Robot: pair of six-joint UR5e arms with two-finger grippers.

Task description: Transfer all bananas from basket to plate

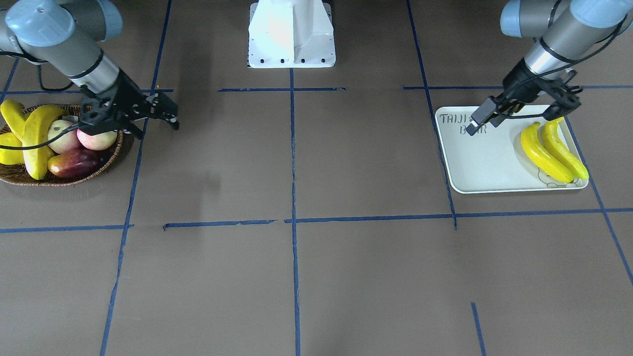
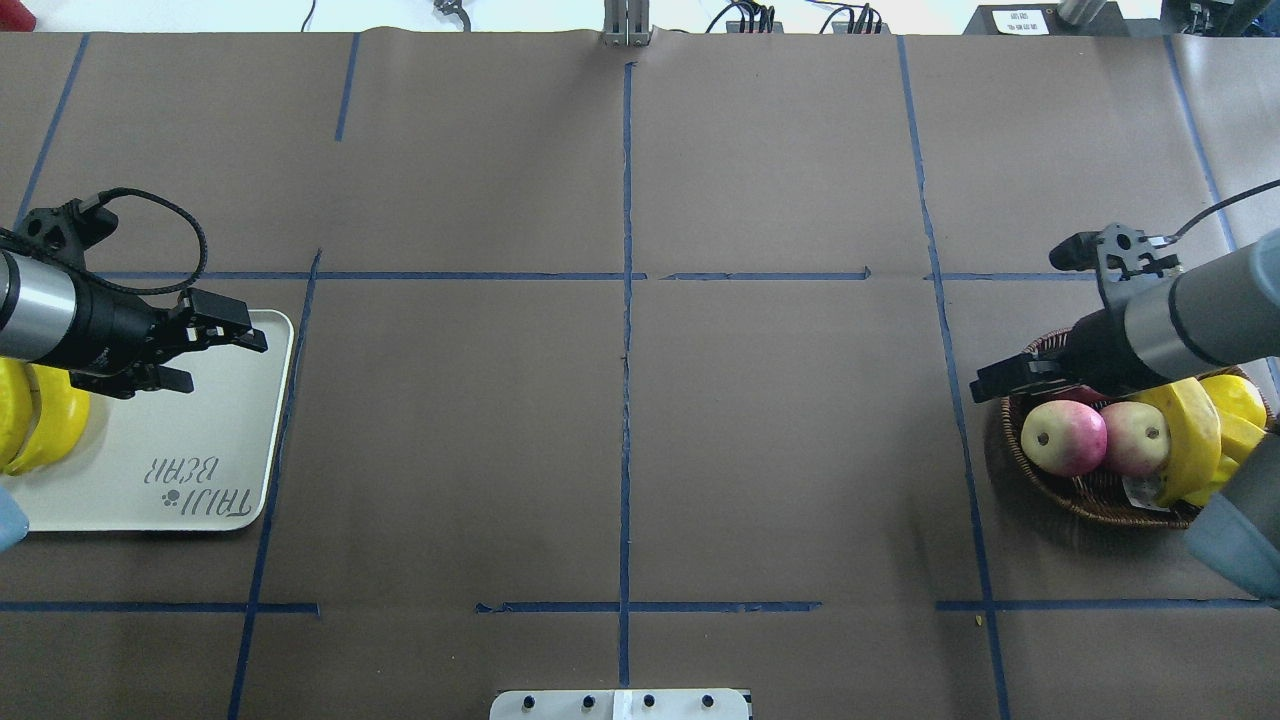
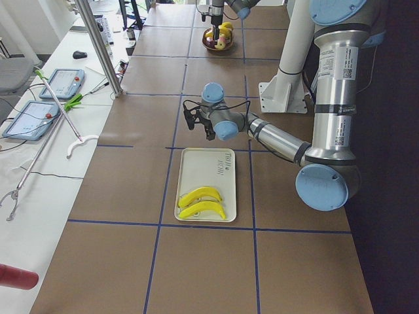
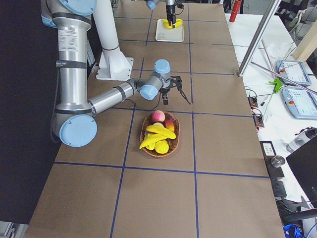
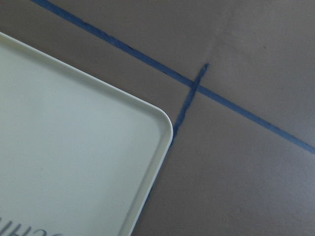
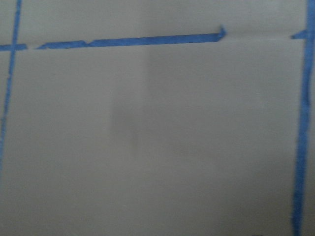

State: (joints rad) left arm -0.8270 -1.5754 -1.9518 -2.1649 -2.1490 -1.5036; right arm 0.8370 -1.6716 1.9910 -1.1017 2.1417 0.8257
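- Take the pale cream rectangular tray with a raised rim and "TAIJI BEAR" lettering (image 1: 474, 163) as your reference; it lies flat on the brown paper-covered table (image 1: 316, 277), which is marked with blue tape lines (image 1: 293, 148).
- Locate two glossy bright-yellow curved bananas (image 1: 544, 154) on the tray; they lie side by side and touching, at the end away from the lettering; they cover most of a bear-face drawing (image 1: 550, 181).
- Locate the oval dark-brown woven wicker basket (image 1: 64, 179) at the opposite end of the table from the tray; two more yellow bananas (image 1: 35, 141) lie in it among two pink-red apples (image 2: 1063, 438), a dark red mango-shaped fruit (image 1: 74, 163) and further yellow fruit (image 1: 10, 151) whose kind you cannot tell.
- Check the left gripper (image 2: 212, 357); it hangs over the tray's lettered half, apart from the bananas; its fingers stand spread with nothing between them.
- Check the right gripper (image 4: 177, 101); it hangs just beside the basket, on the side facing the tray; its fingers are splayed wide and hold nothing.
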